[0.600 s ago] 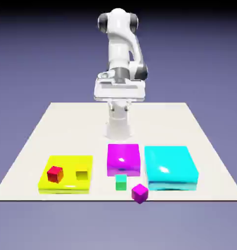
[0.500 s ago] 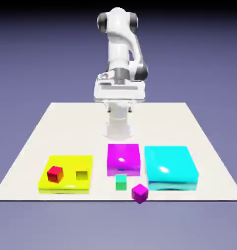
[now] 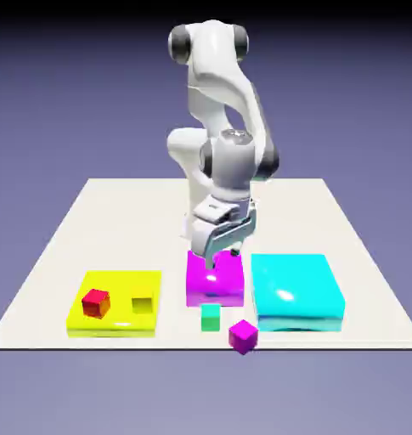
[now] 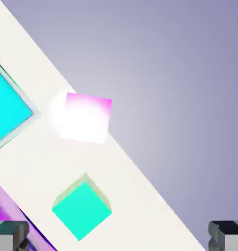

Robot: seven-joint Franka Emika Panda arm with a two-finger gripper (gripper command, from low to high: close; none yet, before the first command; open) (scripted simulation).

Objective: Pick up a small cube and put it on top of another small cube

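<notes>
- Four small cubes show in the exterior view: green (image 3: pixel 211 318) and magenta (image 3: pixel 243 337) on the table (image 3: pixel 124 225), red (image 3: pixel 96 303) and yellow (image 3: pixel 142 303) on the flat yellow block (image 3: pixel 115 322).
- The gripper (image 3: pixel 223 257) is over the flat magenta block (image 3: pixel 215 295), tilted, its jaws spread with nothing between them, presumably to go down around the magenta cube.
- The green cube sits just in front of the magenta block, so a finger on that side would have little room.
- The magenta cube is turned cornerwise at the table's front edge; a nudge could send it off. The flat cyan block (image 3: pixel 296 282) bounds the exterior view's right.
- In the hand view, the green cube lies cornerwise between the wide-set fingertips' lines, but the hand is already turned to meet the magenta cube's flat faces.
- There, glare whitens most of the magenta cube, which overlaps the table edge; bare tabletop separates both cubes.
</notes>
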